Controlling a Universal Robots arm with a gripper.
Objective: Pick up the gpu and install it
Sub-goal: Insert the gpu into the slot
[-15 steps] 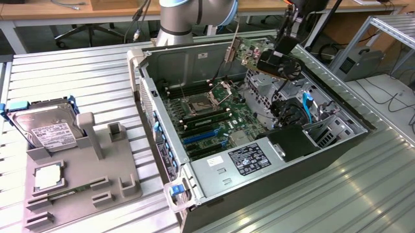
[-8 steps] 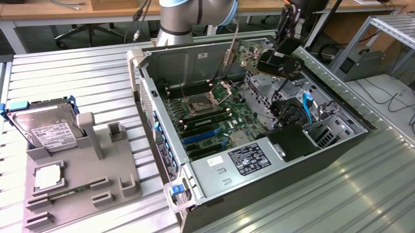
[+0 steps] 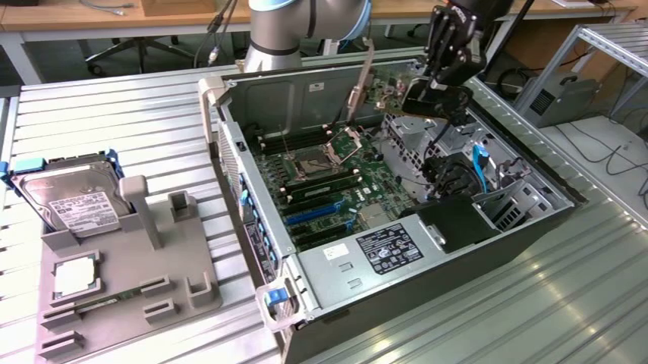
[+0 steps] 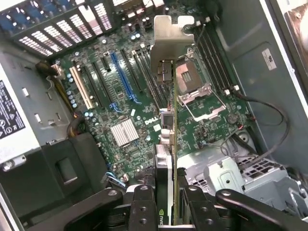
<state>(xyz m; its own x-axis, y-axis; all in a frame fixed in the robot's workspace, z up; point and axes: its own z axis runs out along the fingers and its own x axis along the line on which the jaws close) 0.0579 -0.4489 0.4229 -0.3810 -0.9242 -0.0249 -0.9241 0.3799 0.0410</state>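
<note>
**Gpu gripped, held over open case**

- Pincer (image 4: pixel 168 195) closed on the gpu (image 4: pixel 166 159). The card sits edge-on between the two fingers (image 4: pixel 143 208), one on each flat side.
- The card runs straight out from the pincer. Its silver bracket (image 4: pixel 169 41) is at the far end, well away from the fingertips.
- Exterior view: pincer (image 3: pixel 433 89) is high over the far end of the case (image 3: pixel 445 288). The gpu (image 3: pixel 388 89) juts out from it, clear of the board.
- Below the pincer lies the motherboard (image 4: pixel 127 113). The open CPU socket (image 4: pixel 197 91) lies just beside the card's line, the slots (image 4: pixel 103 79) on the other side.
- The gpu touches nothing but the fingers.
- The case lies on its side on the bench (image 3: pixel 121 129).
</note>
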